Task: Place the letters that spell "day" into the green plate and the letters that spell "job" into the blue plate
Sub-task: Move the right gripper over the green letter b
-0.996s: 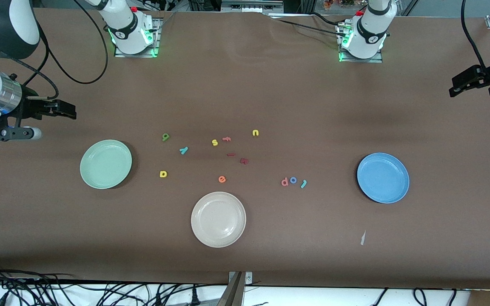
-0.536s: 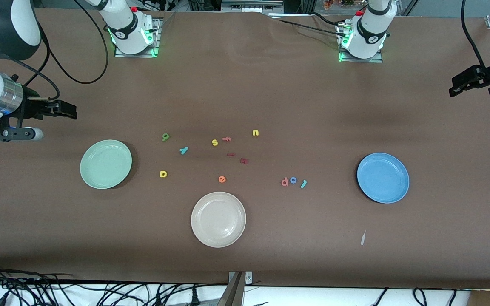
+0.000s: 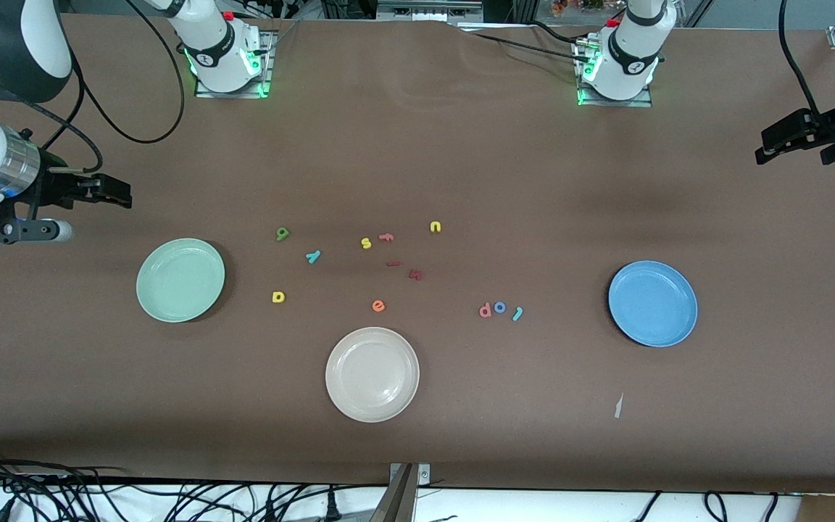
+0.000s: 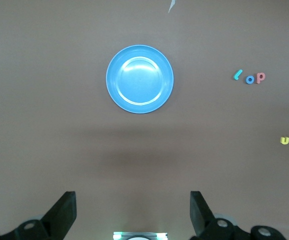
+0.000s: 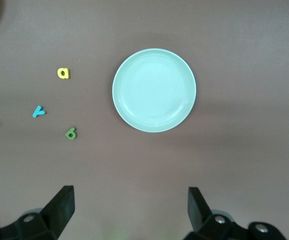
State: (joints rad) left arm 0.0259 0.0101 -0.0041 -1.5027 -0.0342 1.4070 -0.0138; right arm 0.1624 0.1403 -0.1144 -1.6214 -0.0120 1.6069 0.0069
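The green plate lies empty toward the right arm's end, and the blue plate lies empty toward the left arm's end. Between them on the table sit the yellow "a", green "d" and teal "y". The salmon "b", blue "o" and teal "j" stand in a row. My right gripper hangs open over bare table by the green plate. My left gripper is open, over the table's end.
A cream-white plate lies nearer the front camera, mid-table. Other letters lie among the task's: yellow "s", pink "f", yellow "u", orange "e" and two dark red ones. A paper scrap lies near the blue plate.
My left gripper has drifted slightly toward the middle of the table. The right gripper has barely shifted. Letters and plates have not moved.
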